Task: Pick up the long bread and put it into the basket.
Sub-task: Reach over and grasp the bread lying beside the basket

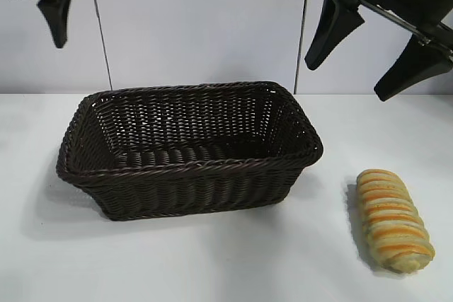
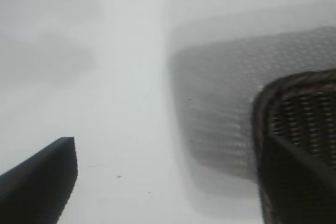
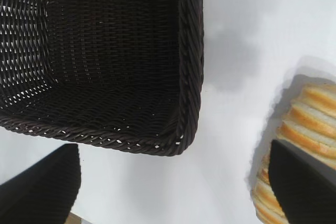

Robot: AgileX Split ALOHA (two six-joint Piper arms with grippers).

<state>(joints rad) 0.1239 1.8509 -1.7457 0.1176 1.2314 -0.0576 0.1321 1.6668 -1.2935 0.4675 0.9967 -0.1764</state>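
No legible text, label, brand, number or sign found in any view — none on the dark-brown woven wicker basket (image 1: 191, 175), the striped golden-tan long bread (image 1: 393, 220), the white table (image 1: 212, 259), or the pale wall panels (image 1: 198, 19).

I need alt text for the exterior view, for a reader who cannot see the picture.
A striped long bread lies on a white table, to the right of an empty dark wicker basket and apart from it. The open right gripper hangs high above the bread; the left gripper is raised at the upper left corner.
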